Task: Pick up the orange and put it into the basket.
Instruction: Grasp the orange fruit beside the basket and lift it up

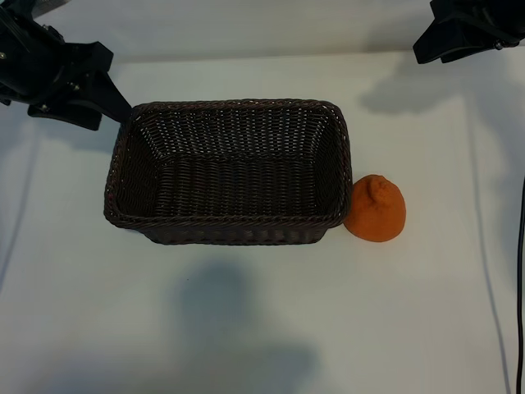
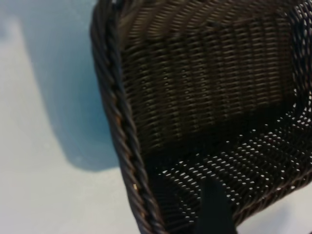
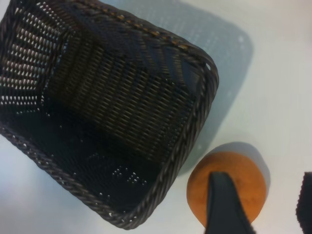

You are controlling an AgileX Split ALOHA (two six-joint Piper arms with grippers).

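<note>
Beside the basket (image 1: pixel 230 174) on the table (image 1: pixel 246 328) sat the orange (image 1: pixel 376 208), touching its end; both end effectors, left (image 2: pixel 214 214) and right (image 3: pixel 265 204), stood open, holding nothing.

Knobbly orange (image 1: pixel 376 208) sits upright, touching empty wicker basket's (image 1: pixel 228 220) end.

White table (image 1: pixel 262 328), black cable (image 1: pixel 520 287) at edge.

Setting: robot lab or test bench. Evidence: plain white tabletop (image 1: pixel 262 328) with seamless white backdrop, even lighting with soft shadows. 2 black robot arms enter from the upper corners, left arm (image 1: pixel 57 78) and right arm (image 1: pixel 467 33). Only staged props present: wicker basket (image 1: pixel 123 176), orange (image 1: pixel 376 209). Dark cable (image 1: pixel 520 271) at the edge.
</note>
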